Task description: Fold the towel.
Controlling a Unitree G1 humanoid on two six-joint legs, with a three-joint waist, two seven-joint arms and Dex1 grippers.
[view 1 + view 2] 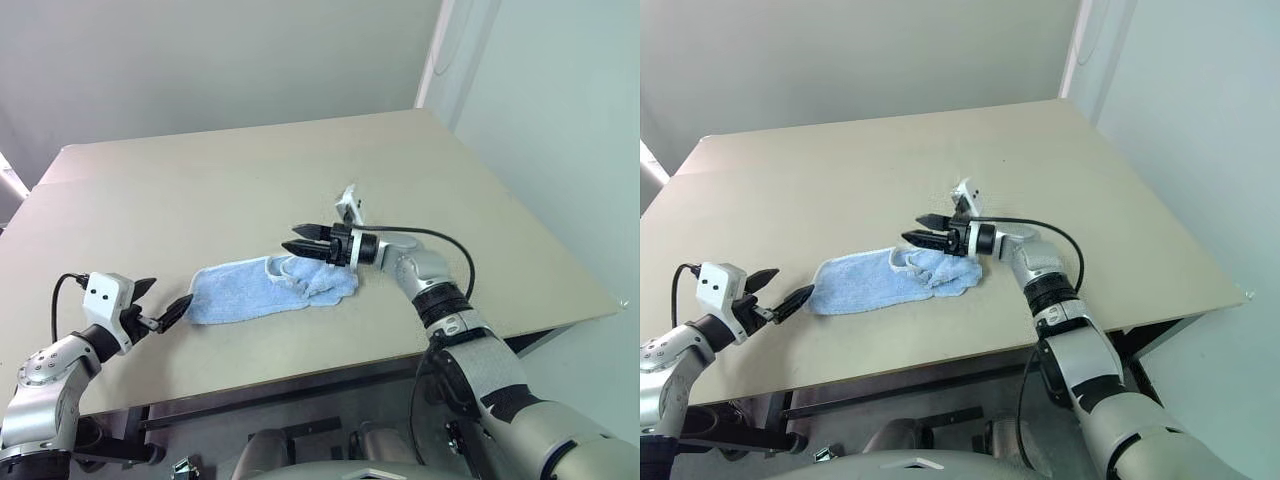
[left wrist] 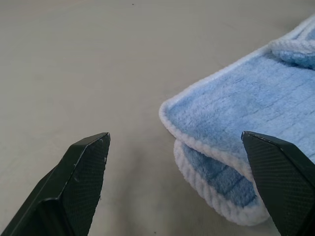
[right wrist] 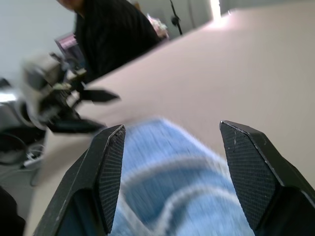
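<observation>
The light blue towel (image 1: pixel 262 289) lies loosely doubled over near the front of the tan table (image 1: pixel 250 160), its right end bunched up. My left gripper (image 1: pixel 168 295) is open just off the towel's left end, low over the table. In the left wrist view the towel's two-layered corner with its whitish border (image 2: pixel 211 147) sits between the spread fingers (image 2: pixel 83 187), untouched. My right gripper (image 1: pixel 291 238) points leftward just above the towel's bunched right end, open with nothing in it. The right wrist view shows the towel (image 3: pixel 172 182) below its parted fingertips (image 3: pixel 110 167).
The table's front edge (image 1: pixel 300 375) runs close below the towel, and its right edge (image 1: pixel 560 260) slants away at the right. A person in dark clothing (image 3: pixel 115 29) stands beyond the table's left side, behind my left gripper (image 3: pixel 93 105).
</observation>
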